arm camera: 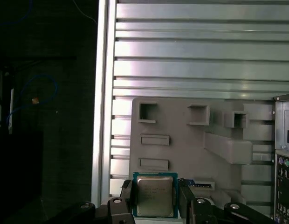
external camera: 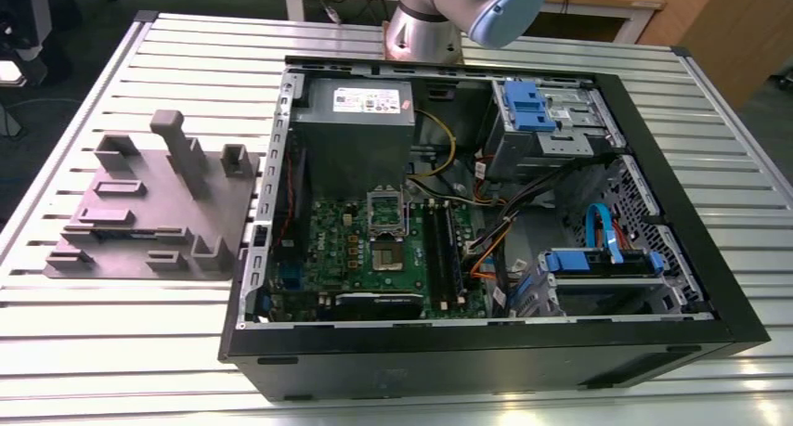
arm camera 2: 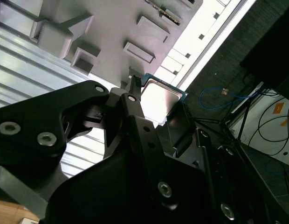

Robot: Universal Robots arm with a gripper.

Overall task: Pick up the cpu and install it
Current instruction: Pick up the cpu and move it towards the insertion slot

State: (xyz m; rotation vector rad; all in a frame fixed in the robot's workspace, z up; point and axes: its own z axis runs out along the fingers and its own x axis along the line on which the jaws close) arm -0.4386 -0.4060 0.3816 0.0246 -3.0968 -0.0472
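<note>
First wrist view: cpu, lid camera-facing

No text could be made out. Print was carried on a white label atop the grey box in the exterior view, and faint lines of marking were seen on the cpu in the first wrist view; neither was legible.

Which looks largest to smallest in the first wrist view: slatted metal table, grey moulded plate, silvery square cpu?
slatted metal table
grey moulded plate
silvery square cpu, smallest despite being nearest the camera
</note>
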